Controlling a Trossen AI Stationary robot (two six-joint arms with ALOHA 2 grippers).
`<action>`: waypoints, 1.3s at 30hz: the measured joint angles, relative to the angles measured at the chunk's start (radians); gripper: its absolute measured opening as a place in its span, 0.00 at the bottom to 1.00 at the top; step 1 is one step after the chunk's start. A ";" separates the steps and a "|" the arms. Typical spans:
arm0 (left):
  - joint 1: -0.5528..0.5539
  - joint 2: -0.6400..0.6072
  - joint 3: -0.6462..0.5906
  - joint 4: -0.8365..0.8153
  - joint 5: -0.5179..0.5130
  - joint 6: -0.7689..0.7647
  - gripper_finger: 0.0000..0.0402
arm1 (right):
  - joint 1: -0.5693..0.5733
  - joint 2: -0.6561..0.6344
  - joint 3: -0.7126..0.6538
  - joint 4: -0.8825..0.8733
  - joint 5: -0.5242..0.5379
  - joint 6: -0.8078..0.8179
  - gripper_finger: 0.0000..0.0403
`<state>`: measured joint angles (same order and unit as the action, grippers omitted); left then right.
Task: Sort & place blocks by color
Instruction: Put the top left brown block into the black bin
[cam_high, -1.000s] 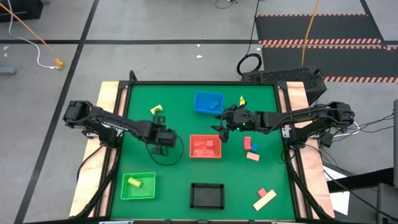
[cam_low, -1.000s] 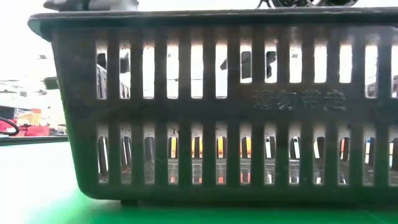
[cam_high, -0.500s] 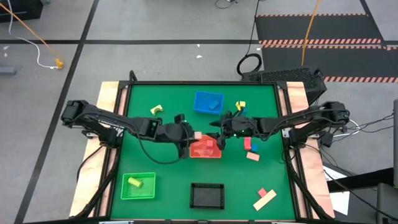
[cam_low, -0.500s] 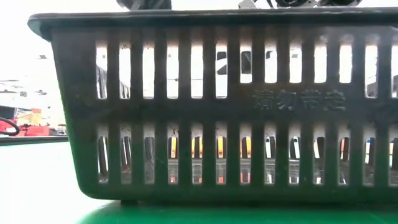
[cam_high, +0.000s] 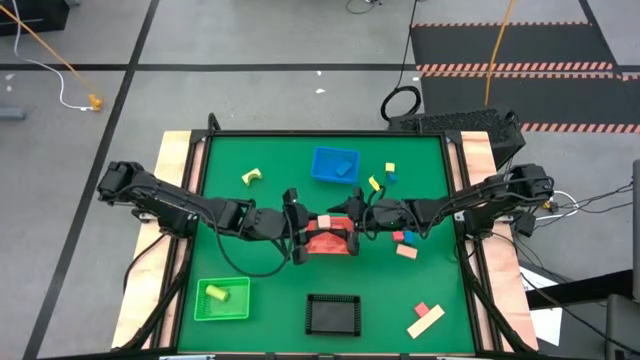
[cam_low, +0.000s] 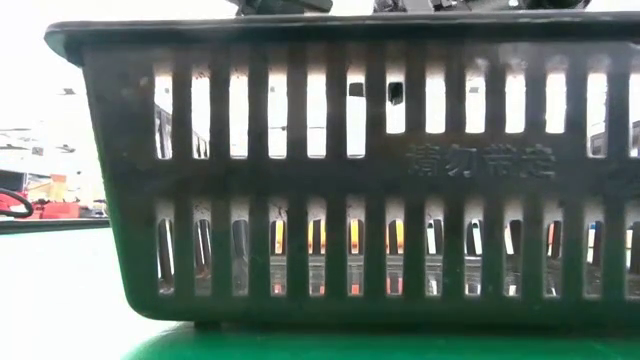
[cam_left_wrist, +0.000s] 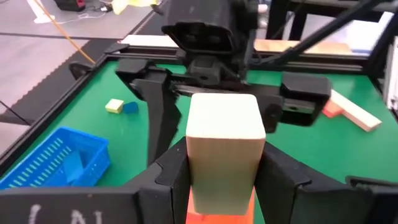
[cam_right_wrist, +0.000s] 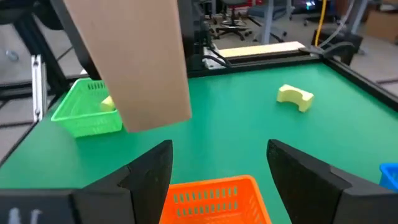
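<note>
My left gripper is shut on a plain tan block, held above the red bin. My right gripper faces it from the table's right, open and empty, with the tan block close in front of its fingers. Loose on the mat lie a yellow arch, a yellow cube and a blue one, and red, blue and tan pieces. A pink piece and a tan bar lie near the front right corner. My left gripper pinches the tan block between its two fingers by two opposite sides, on the block's lower part. The fingers come level from the table's left. The block stands upright, lifted clear above the red bin.
A blue bin stands at the far middle, and a green bin holding a yellow piece at the near left. A black bin stands at the near middle and fills the low view.
My left gripper has gone toward the table's right edge with the tan block, from the open mat to above the red bin. My right arm has shifted toward the table's near edge, so its gripper now faces the block closely.
</note>
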<state>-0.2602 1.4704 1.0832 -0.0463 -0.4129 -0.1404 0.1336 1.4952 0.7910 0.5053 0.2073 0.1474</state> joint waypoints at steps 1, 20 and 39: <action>-0.005 0.000 0.000 -0.001 -0.001 0.000 0.34 | 0.006 0.000 0.000 0.000 0.000 -0.017 0.63; -0.002 0.000 0.000 0.181 -0.052 0.127 0.34 | 0.019 0.000 0.000 0.252 -0.001 -0.016 0.63; -0.002 0.001 -0.001 0.182 0.013 0.108 0.38 | 0.014 0.000 -0.001 0.299 -0.107 0.015 0.30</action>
<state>-0.2623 1.4715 1.0826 0.1354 -0.4000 -0.0326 0.1478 1.4952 0.7902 0.8043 0.1006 0.1627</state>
